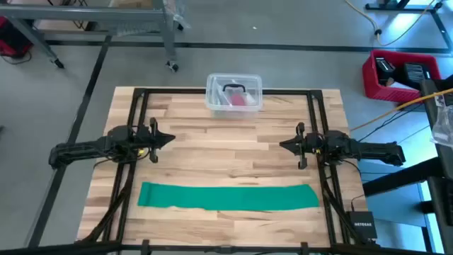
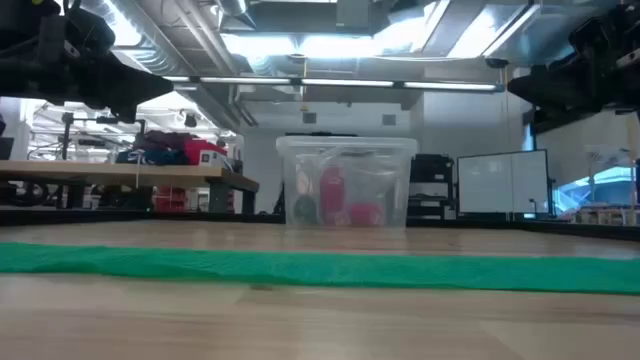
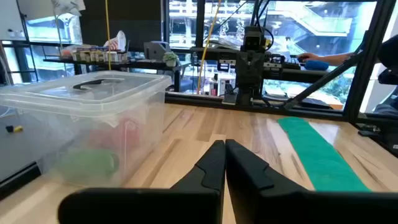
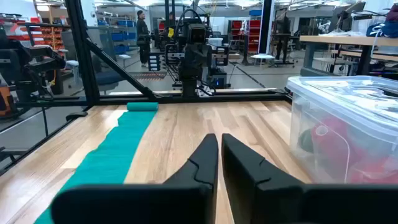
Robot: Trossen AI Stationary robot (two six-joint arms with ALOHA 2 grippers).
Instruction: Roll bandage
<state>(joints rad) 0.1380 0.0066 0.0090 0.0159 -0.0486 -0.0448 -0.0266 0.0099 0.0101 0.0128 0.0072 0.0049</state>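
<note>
Both grippers — left gripper (image 1: pixel 170 137) and right gripper (image 1: pixel 283 144) — hover closed and empty while the bandage (image 1: pixel 228 196) lies flat along the table's near edge, unrolled — next, an arm must descend to one end

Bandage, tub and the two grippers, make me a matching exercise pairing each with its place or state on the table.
Things:
1. bandage
2. tub
3. left gripper
4. right gripper

Places or states:
A. shut, over the table's right half
B. lid on, at the far edge
C. spread flat along the near edge
D. shut, over the table's left half

Pairs: 1-C, 2-B, 3-D, 4-A
</note>
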